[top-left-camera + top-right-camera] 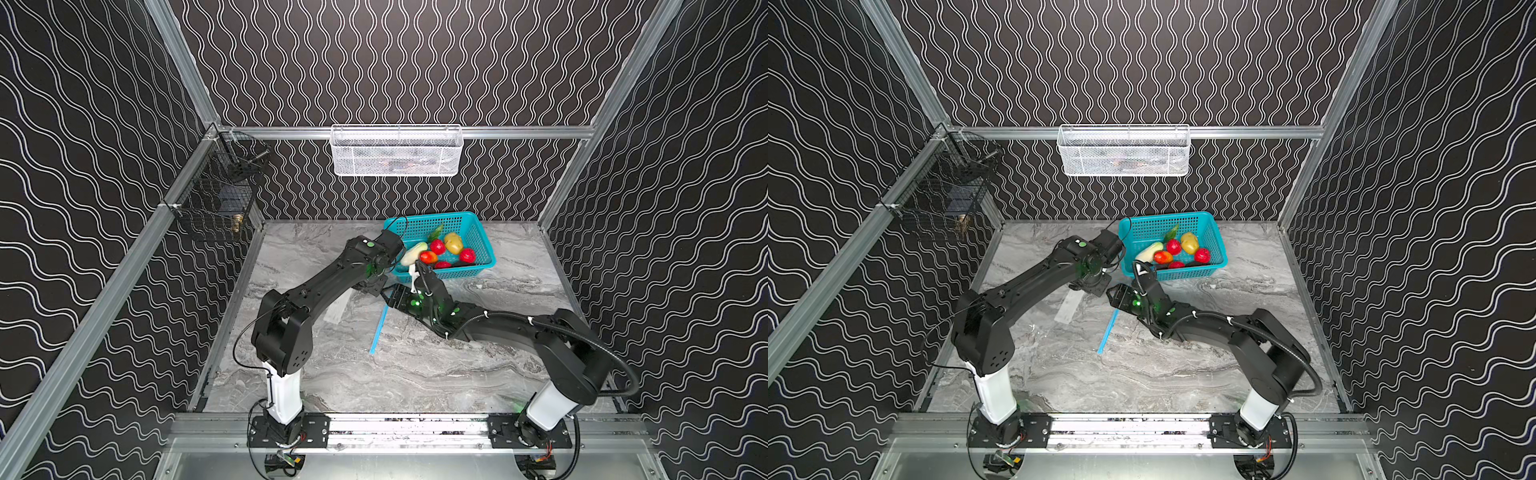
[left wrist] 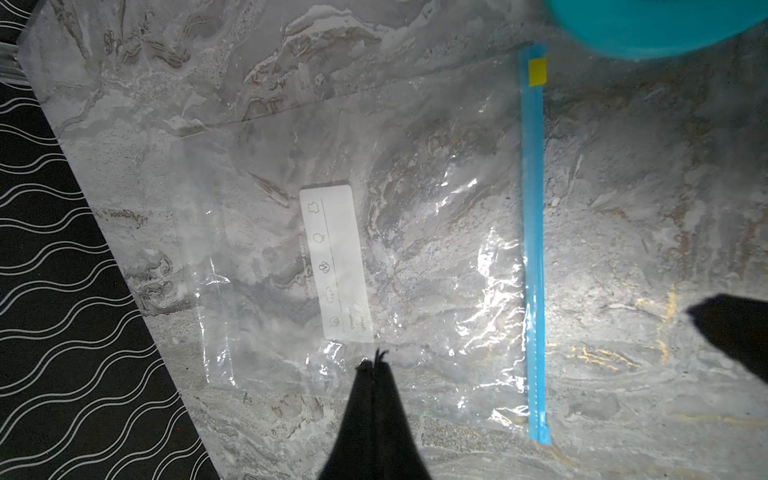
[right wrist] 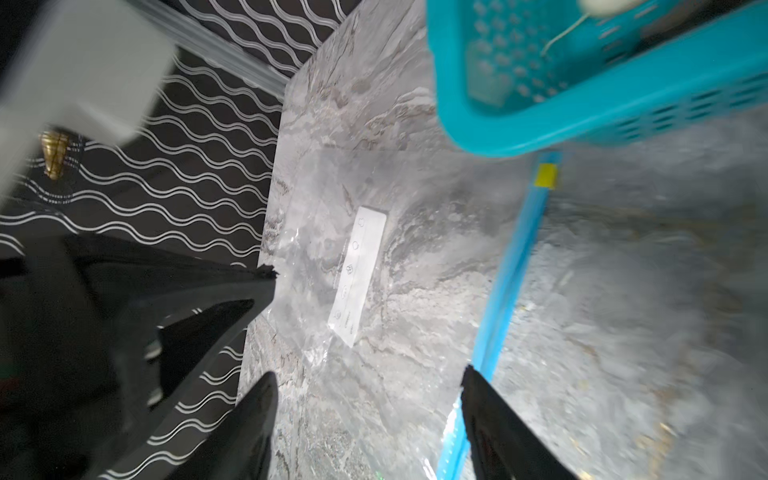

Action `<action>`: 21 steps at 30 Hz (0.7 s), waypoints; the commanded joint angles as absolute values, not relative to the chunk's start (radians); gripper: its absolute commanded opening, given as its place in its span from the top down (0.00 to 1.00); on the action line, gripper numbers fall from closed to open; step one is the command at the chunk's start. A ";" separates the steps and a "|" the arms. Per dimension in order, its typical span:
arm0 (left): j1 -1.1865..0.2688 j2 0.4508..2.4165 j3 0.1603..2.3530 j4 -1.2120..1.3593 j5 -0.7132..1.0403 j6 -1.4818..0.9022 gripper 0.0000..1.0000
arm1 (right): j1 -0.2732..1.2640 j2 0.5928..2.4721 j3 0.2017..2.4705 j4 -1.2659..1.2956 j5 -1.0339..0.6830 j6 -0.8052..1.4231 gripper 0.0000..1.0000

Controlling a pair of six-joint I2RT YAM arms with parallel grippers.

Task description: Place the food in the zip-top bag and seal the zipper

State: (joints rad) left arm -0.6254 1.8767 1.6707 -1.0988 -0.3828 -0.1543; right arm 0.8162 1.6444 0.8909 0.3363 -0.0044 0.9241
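The food (image 1: 437, 247) lies in a teal perforated basket (image 1: 432, 218) at the back of the table: red round ones, a yellow-brown potato (image 1: 454, 243), a white-green long one (image 1: 413, 253) and a leafy green. The zip-top bag (image 2: 415, 232) lies flat and empty on the marble in front of the basket. Its light blue zipper (image 2: 534, 249) has the yellow slider (image 2: 537, 71) at the basket end. My left gripper (image 2: 374, 365) is shut over the bag's side edge, with nothing seen between its tips. My right gripper (image 3: 368, 376) stands open over the bag, one fingertip (image 3: 469, 374) beside the zipper (image 3: 511, 270).
A white mesh basket (image 1: 397, 151) hangs on the back rail. A black wire basket (image 1: 216, 199) hangs on the left wall. The teal basket (image 3: 582, 108) stands close to the bag's slider end. The two arms meet just in front of it.
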 commanded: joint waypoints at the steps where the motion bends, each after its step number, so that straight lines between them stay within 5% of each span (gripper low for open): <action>1: -0.625 1.881 1.653 -1.074 -0.335 -0.138 1.00 | 0.816 1.563 0.826 0.304 0.075 0.923 0.29; 9: -0.647 1.928 1.620 -1.025 -0.271 -0.122 0.97 | 0.816 1.352 0.677 0.163 0.244 0.917 0.25; 21: -0.755 2.015 1.605 -1.011 -0.408 -0.174 0.86 | 0.816 1.252 0.602 0.091 0.330 0.930 0.24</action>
State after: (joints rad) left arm -0.7460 2.0014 1.5970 -1.0046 -0.3553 -0.1551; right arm 0.8154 1.2625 0.6094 0.1127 0.2901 0.9199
